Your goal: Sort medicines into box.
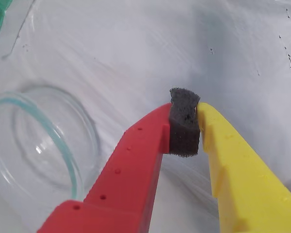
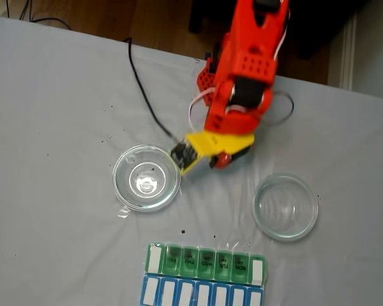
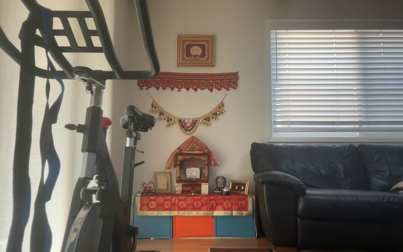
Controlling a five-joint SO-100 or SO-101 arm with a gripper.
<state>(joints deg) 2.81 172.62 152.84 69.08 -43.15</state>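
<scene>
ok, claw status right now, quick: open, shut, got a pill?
Claw: shut, red and yellow fingers pressed on their own dark foam pad; no pill visible in it. It sits beside the empty glass dish.

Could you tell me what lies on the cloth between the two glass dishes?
In the fixed view, only bare white cloth lies between the left dish and the right dish.
</scene>
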